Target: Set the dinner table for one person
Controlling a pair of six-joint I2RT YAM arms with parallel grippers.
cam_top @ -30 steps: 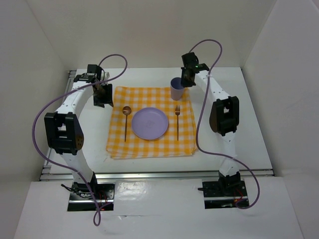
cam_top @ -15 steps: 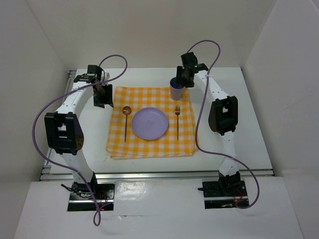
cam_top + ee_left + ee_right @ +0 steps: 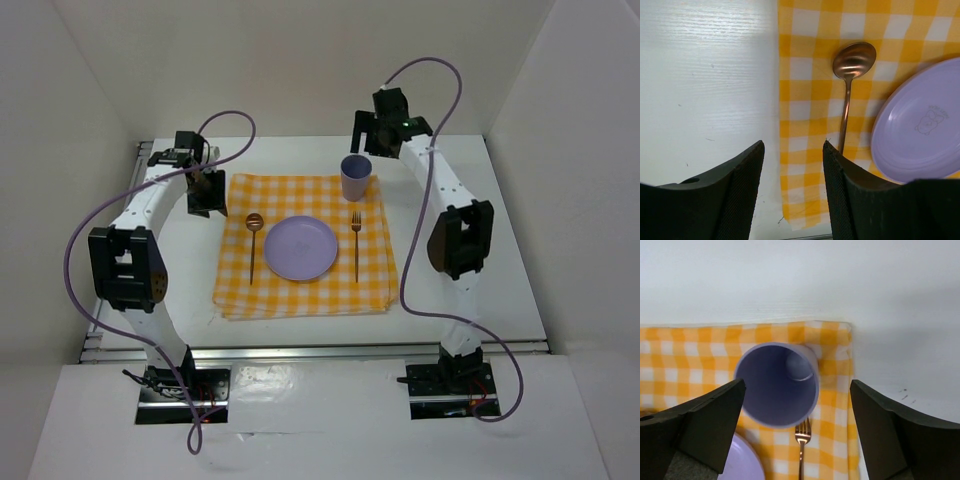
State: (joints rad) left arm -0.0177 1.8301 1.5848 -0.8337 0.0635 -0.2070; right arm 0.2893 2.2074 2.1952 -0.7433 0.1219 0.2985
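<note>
At the 1 o'clock corner of the yellow-and-white checked cloth, the right arm rears with elbow bent, its right gripper pointing down, jaws spread wide and clear of the smooth lilac cup upright below. At 10 o'clock from the round lilac plate, the left gripper hangs partly parted and empty over the cloth's edge. A coppery metal spoon lies at the plate's 9 o'clock, a matching fork at 3 o'clock. The flat white dinner table lies beneath the cloth.
</note>
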